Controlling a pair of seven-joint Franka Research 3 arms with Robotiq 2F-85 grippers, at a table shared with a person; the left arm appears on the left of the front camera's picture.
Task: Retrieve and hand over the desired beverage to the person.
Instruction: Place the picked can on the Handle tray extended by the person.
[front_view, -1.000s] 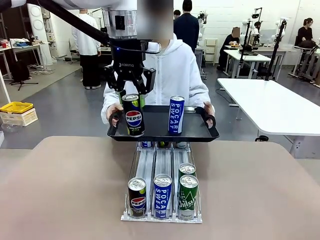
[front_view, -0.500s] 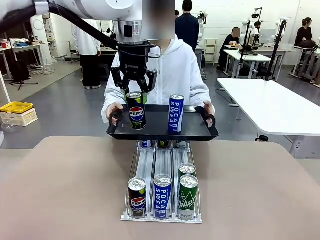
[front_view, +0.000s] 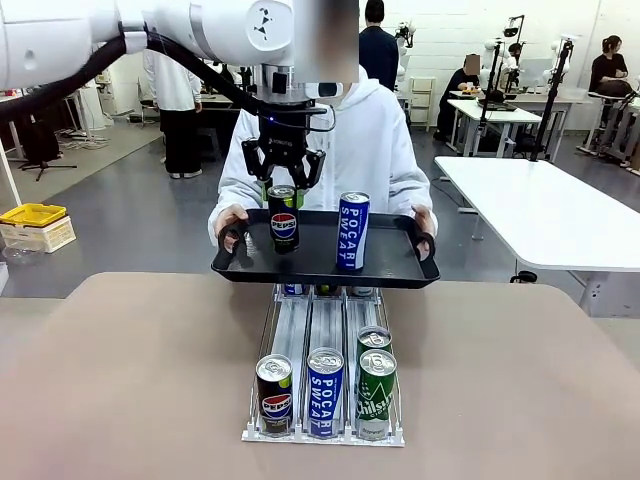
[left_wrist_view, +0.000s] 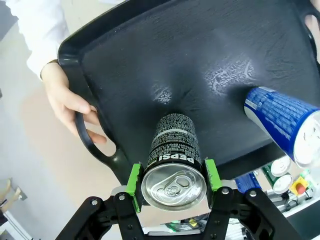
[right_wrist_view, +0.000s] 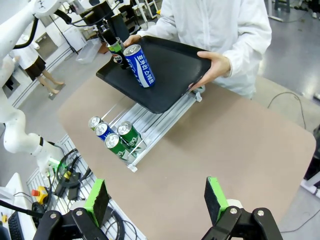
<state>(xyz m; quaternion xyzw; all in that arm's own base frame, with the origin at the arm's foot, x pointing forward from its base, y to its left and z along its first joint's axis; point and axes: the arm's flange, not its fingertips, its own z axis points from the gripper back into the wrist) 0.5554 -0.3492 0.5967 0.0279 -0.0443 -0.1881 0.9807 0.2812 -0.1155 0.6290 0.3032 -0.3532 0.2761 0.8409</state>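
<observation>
Gripping a Pepsi can by its upper body with the left claw, green pads pressing on either side just below the rim, as the left wrist view is showing. Standing the can upright on the black tray, near its left end and about midway front to back; whether the base is already resting on the tray floor or hanging just above it is hard to tell, though the wrist view is suggesting contact. Sharing the tray with an upright blue Pocari Sweat can just to the right of the Pepsi, apart from it. Being held level over the far edge of the tabletop by the person, one hand at each tray handle. Judging the retrieval as done and the handover as nearly done: still remaining are letting go of the can and pulling the arm clear. Sitting untouched at the near end of the dispenser rack on the tabletop: another Pepsi, another Pocari Sweat and two green cans. Idling well back over the near side of the tabletop, the right claw is standing wide apart with nothing between its pads.
</observation>
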